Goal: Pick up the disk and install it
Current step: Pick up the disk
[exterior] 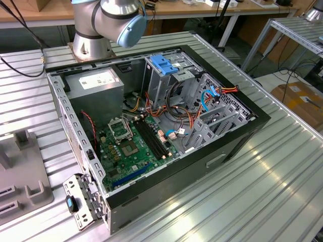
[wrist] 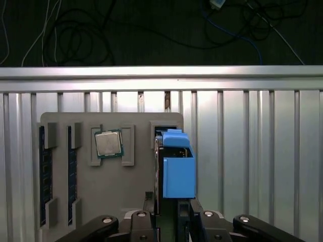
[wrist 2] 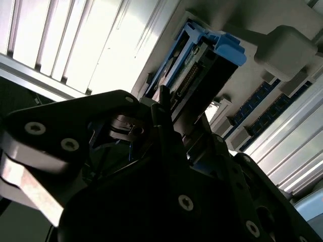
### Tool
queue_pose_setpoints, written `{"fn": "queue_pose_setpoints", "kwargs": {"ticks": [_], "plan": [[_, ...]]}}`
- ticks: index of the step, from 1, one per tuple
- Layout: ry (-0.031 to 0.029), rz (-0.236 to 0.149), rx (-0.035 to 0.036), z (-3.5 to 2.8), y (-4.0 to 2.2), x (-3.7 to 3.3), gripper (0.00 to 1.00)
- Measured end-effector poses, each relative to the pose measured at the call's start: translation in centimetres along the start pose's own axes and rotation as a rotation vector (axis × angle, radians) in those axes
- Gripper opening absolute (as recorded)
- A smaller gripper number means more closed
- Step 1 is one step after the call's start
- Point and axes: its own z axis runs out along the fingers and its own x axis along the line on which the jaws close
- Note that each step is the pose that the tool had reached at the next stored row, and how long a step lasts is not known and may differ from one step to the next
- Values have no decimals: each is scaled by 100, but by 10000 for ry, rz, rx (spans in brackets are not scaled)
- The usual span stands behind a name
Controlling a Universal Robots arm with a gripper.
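Observation:
The disk stands on edge in a blue plastic carrier over the grey parts tray. In the second wrist view the disk shows its connector pins beside the blue carrier. My gripper has a black finger against each side of the carrier, with no gap showing. In the second wrist view the gripper has a finger lying along the disk's face. Whether the disk still sits in its tray slot I cannot tell.
The tray also holds a processor chip and memory sticks. The table's edge rail lies just past the tray, with cables on the floor beyond. In the exterior view the open computer case shows its drive cage, power supply and motherboard.

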Motion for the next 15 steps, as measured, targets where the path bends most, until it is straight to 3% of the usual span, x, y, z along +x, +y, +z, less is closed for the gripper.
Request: {"fn": "queue_pose_setpoints", "kwargs": {"ticks": [6, 12, 15], "plan": [[36, 0, 3, -249, -4, -2, 35], [84, -1, 4, -601, -9, -5, 35], [106, -1, 5, -653, -9, -6, 35]]}}
